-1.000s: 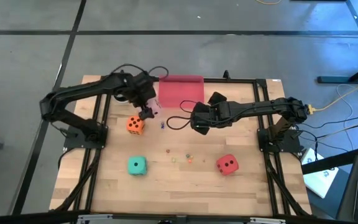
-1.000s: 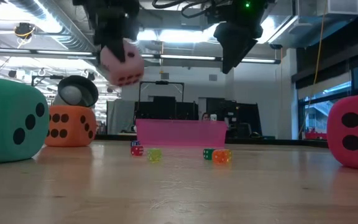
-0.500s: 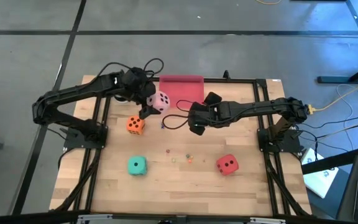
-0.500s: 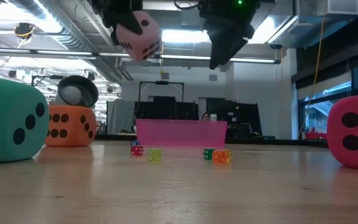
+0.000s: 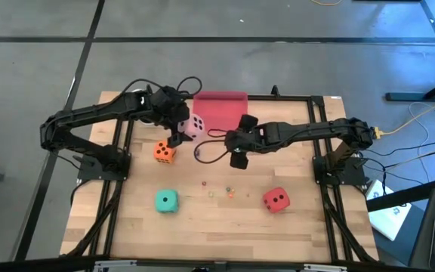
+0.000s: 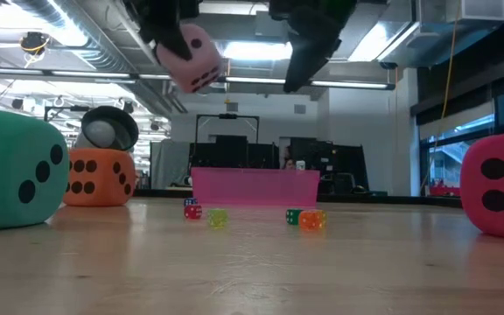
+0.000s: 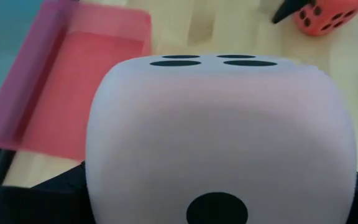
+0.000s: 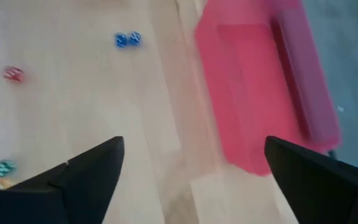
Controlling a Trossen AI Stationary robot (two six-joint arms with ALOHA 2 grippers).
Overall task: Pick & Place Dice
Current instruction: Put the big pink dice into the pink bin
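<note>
The left gripper holds the pink die clamped, raised off the surface. Just beside it, the right gripper gapes wide, empty.

Tray at table's back edge, mid. One die held up off table by left gripper, just left of tray. Right gripper in air before tray. Another die below-left of held one; two more, &, nearer front, left & right. Tiny dice btwn them.
</note>
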